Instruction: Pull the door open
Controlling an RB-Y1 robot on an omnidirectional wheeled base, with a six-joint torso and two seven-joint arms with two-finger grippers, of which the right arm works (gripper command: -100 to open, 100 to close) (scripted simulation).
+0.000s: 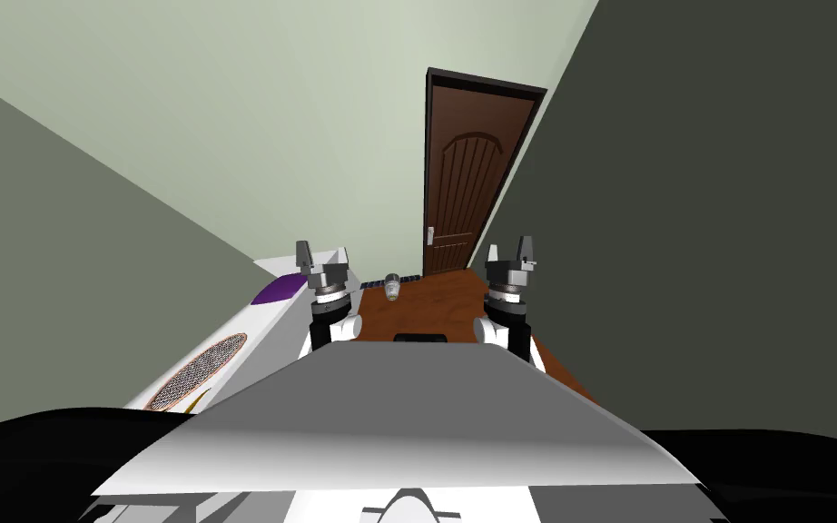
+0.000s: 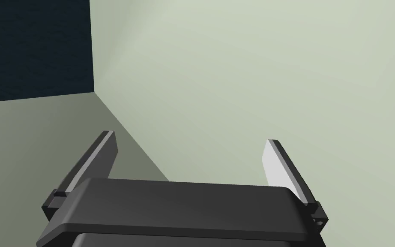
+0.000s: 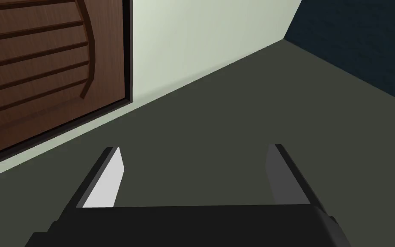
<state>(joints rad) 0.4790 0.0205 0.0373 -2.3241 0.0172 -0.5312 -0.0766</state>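
Both arms raised up front, left gripper [image 1: 323,255] and right gripper [image 1: 508,251] pointing up, jaws wide (nothing held), door [image 1: 462,182] well ahead.

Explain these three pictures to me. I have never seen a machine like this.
This is a two-armed robot in a house. The wide picture comes from its head camera: a brown door, seemingly shut, stands ahead, beyond a brown floor with a small clear jar-like object. The left gripper and right gripper are raised side by side. The other two pictures come from cameras on each hand. Both pairs of fingers are open and hold nothing; neither touches the door.
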